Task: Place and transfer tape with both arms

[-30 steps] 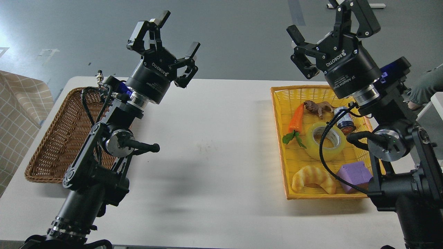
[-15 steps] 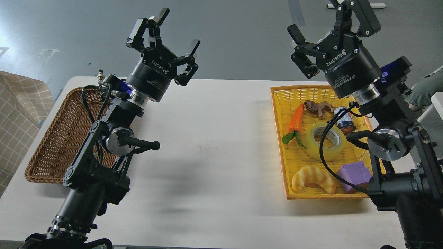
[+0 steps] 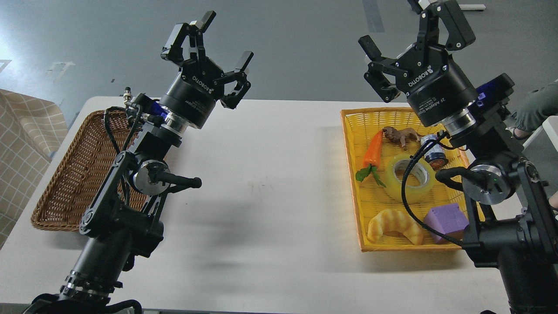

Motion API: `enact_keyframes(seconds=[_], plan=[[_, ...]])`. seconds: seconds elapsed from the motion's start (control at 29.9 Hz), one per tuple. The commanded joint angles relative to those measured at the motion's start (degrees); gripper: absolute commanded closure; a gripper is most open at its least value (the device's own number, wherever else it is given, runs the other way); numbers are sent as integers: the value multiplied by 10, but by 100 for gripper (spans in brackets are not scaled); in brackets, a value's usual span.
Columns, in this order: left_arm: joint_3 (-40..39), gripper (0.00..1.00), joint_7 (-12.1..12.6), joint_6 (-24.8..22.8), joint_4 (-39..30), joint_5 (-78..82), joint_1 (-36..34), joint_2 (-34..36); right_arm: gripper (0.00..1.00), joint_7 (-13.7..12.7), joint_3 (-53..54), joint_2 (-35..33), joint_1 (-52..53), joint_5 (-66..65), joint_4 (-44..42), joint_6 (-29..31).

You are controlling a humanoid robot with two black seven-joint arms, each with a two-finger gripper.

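Yellow tape (image 3: pixel 410 179) lies, seemingly flat, in yellow basket (image 3: pixel 352 131); grippers empty.

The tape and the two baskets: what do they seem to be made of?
The tape: glossy translucent yellowish film, probably plastic, wound on a matt grey-white core that looks like cardboard. The yellow basket: fine, even weave in a uniform bright colour, perhaps plastic or dyed straw. The brown basket: coarser woven strands, matt, like wicker or rattan.
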Motion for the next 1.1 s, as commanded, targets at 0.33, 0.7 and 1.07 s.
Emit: enact_keyframes(seconds=[0.33,0.7,1.07], plan=[[0,2,1,1,-1,-3,-4,0,0,0,3,0,-2,0,5,-4],[-4,2,0,4,-1,-5,-4,0,0,0,5,0,-2,1,11,0],[-4,2,0,3,-1,-5,-9,0,0,0,5,0,-1,1,12,1]])
